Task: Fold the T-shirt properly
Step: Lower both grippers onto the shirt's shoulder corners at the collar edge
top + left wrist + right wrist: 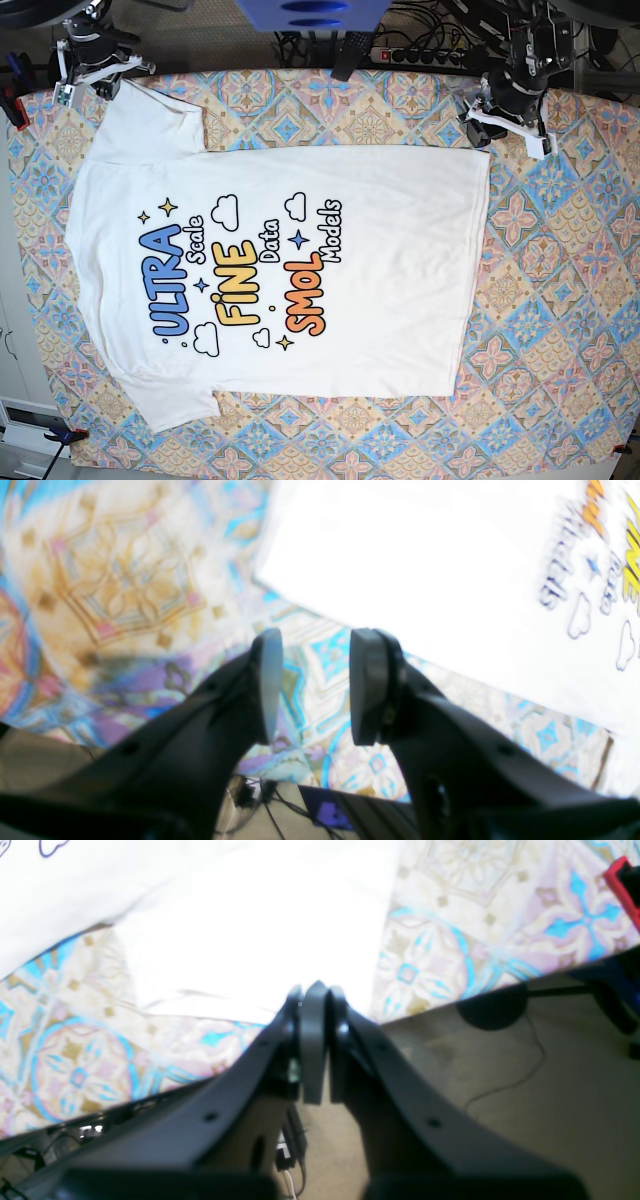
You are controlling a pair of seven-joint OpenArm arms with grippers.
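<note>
A white T-shirt lies spread flat, print side up, on a tabletop covered in a blue, gold and pink tile-patterned cloth. In the base view its long axis runs across the frame: the hem sits toward the right, the shoulders and sleeves toward the left, one sleeve reaching the upper left corner and the other the lower left. The lettering "ULTRA", "FiNE" and "SMOL" reads sideways, climbing from bottom to top.

The left pincer hovers at the hem's upper right corner with its jaws parted and nothing between them; only its wrist camera shows the gap, with patterned cloth behind it and the shirt's white edge just beyond. The right pincer, at the upper left sleeve, has its jaws pressed together; its wrist view shows the sleeve's white fabric just past the tips, though whether any cloth is pinched cannot be told. That camera also catches the tabletop edge and the floor below.
</note>
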